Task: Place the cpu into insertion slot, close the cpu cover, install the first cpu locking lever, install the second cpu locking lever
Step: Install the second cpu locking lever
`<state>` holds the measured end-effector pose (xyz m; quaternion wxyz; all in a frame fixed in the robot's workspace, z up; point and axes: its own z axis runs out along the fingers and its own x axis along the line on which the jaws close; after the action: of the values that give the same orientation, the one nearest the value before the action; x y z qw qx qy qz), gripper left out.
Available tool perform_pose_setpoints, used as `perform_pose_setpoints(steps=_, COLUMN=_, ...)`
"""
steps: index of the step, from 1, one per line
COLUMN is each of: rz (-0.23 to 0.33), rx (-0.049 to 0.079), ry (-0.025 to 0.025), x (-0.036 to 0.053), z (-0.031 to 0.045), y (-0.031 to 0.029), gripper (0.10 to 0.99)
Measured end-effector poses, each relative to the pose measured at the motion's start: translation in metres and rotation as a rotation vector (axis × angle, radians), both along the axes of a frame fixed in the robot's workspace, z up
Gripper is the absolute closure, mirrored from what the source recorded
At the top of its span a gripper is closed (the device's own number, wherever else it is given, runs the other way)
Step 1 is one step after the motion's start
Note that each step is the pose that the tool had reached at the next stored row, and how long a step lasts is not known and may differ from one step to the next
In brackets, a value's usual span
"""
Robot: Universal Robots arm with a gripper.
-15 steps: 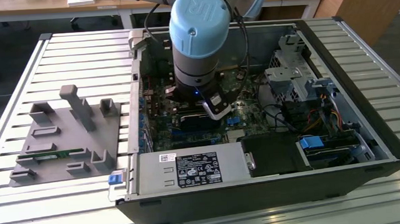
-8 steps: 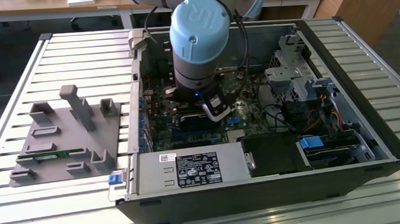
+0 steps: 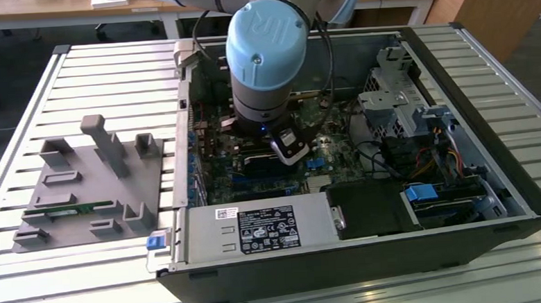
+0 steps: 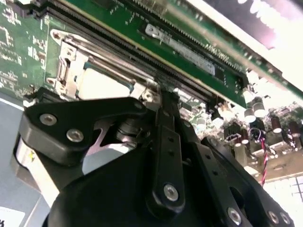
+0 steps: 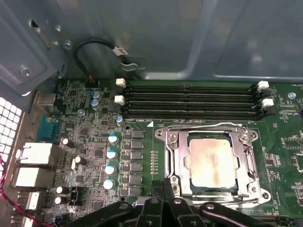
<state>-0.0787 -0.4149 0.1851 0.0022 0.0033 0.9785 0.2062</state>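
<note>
Cpu, smeared dull silver, sits under the closed cpu cover; tool fingers seemingly pinched narrow.

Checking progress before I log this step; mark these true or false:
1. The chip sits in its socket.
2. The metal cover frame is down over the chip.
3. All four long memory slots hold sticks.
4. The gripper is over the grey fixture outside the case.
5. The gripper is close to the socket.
1. True: the chip lies in the socket.
2. True: the cover frame lies flat around the chip.
3. False: the memory slots look empty in the first wrist view.
4. False: the gripper is inside the computer case, over the motherboard; the grey fixture stands apart.
5. True: its fingers reach the socket's edge.
</note>
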Motion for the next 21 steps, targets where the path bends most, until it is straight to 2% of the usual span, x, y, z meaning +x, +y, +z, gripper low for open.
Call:
perform_pose_setpoints(steps=5, rz=0.0, rx=0.0, ry=0.0003, x=-0.0007, z=0.0012, y=-0.0002, gripper=0.98)
perform_pose_setpoints(steps=11, rz=0.0, rx=0.0, ry=0.0002, x=-0.0004, z=0.0111, y=-0.0001, gripper=0.98)
perform_pose_setpoints(steps=21, rz=0.0, rx=-0.004, ry=0.0002, x=-0.0002, z=0.0157, y=-0.0001, gripper=0.98)
